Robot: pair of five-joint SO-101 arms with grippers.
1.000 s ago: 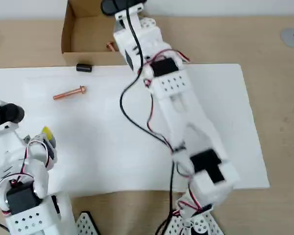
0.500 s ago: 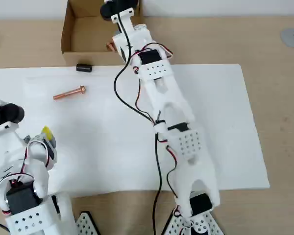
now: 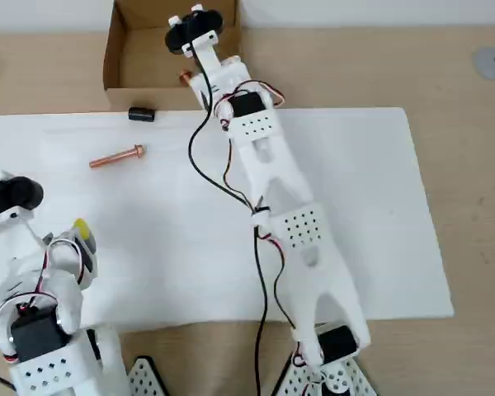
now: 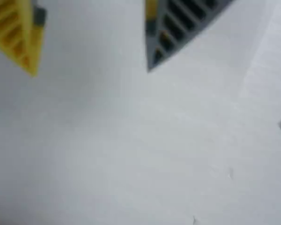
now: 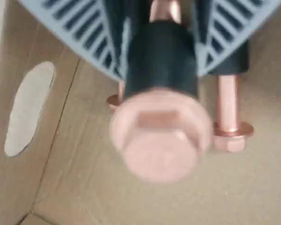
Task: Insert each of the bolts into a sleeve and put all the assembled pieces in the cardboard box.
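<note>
Plainly, the bolt (image 5: 161,136) had been pushed through its black sleeve (image 5: 161,61), with its copper head turned toward the wrist camera. The right gripper (image 5: 160,28) was clamped on that sleeve, one blue ribbed finger on each side of the black barrel. The pair hung inside the cardboard box (image 5: 75,187), low over its floor; whether it touched the floor could not be told. Beyond it, a second assembled piece (image 5: 228,117) lay flat on the box floor, copper shank and flanged head showing below its own dark sleeve. Seen from above, the cardboard box (image 3: 115,58) stood at the table's (image 3: 462,165) twelve o'clock edge. The right arm (image 3: 289,214) stretched from its base at six o'clock across the white sheet (image 3: 148,239) up into the box. A loose bolt (image 3: 117,156) lay on the sheet toward ten o'clock. A loose sleeve (image 3: 141,114) lay near it, at its one o'clock, on the sheet's far edge just beside the box's near wall. The left arm (image 3: 33,322) sat folded at about eight o'clock. The left gripper (image 4: 90,68) hung close over bare sheet, its yellow and grey fingers spread apart with nothing between them.
</note>
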